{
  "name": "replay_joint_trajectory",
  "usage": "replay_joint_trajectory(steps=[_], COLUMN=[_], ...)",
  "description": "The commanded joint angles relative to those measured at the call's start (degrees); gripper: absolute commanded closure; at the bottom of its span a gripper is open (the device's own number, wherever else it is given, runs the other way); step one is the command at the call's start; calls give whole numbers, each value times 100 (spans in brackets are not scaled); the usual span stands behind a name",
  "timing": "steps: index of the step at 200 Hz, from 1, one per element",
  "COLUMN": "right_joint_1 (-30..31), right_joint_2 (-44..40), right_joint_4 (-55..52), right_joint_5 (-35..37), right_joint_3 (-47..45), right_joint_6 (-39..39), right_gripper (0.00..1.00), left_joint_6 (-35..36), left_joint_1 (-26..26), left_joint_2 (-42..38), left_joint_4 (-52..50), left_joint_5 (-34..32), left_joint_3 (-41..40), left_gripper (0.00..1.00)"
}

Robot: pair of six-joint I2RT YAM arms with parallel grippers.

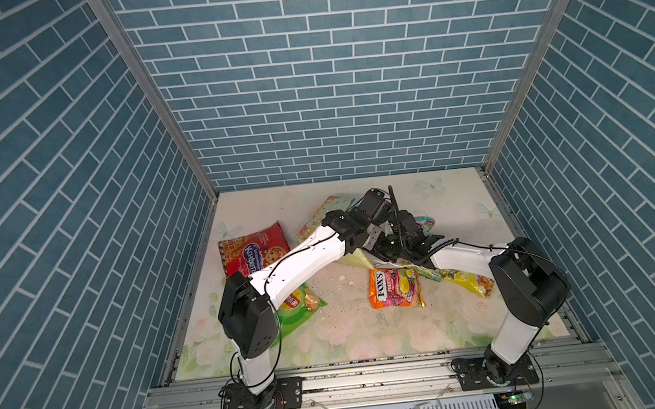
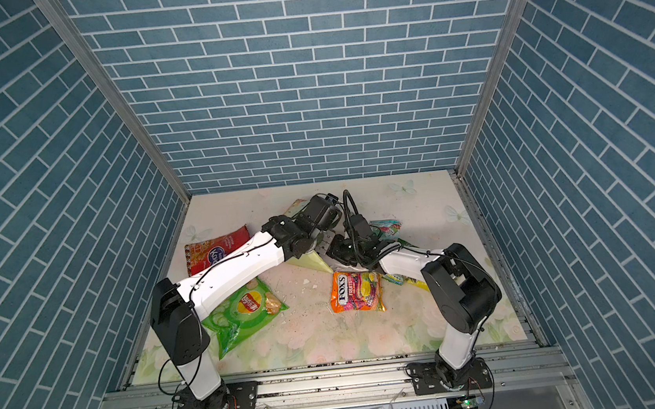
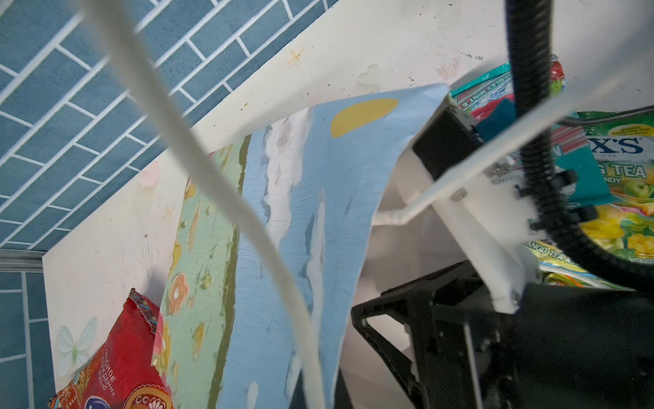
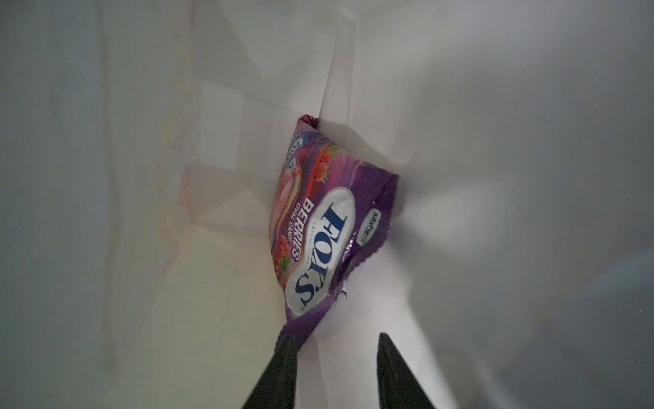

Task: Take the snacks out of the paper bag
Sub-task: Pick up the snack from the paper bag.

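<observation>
While the purple FOX'S packet (image 4: 318,226) lies inside the paper bag (image 4: 141,248), long axis running straight ahead, the right gripper (image 4: 334,341) gapes empty just short (one fingertip (image 4: 286,350) at its near corner).

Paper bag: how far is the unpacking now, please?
Done: the red packet, green Lay's bag, orange FOX'S packet and yellow packet lie on the table. In hand: the right gripper is inside the paper bag, jaws open at the purple FOX'S packet. Left: only that packet shows inside.
</observation>
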Motion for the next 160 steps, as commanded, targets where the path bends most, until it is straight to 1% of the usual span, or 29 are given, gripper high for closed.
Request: replay_joint_trajectory(steps=[1, 28, 61, 160], right_joint_1=[52, 53, 52, 55], right_joint_2=[198, 369, 324, 1006], right_joint_4=[-57, -122, -348, -434], right_joint_5=[52, 97, 239, 125], right_joint_3=[177, 261, 272, 864], right_joint_6=[100, 100, -38, -155], right_gripper=[60, 60, 59, 58], left_joint_6=[-4, -10, -14, -99], left_joint_1=[-62, -73, -73, -84], left_joint_2=[52, 30, 15, -34], left_joint_4=[-30, -27, -20, -2], left_joint_5=[86, 87, 79, 277], left_joint_3=[149, 153, 159, 255], left_gripper=[100, 100, 100, 100])
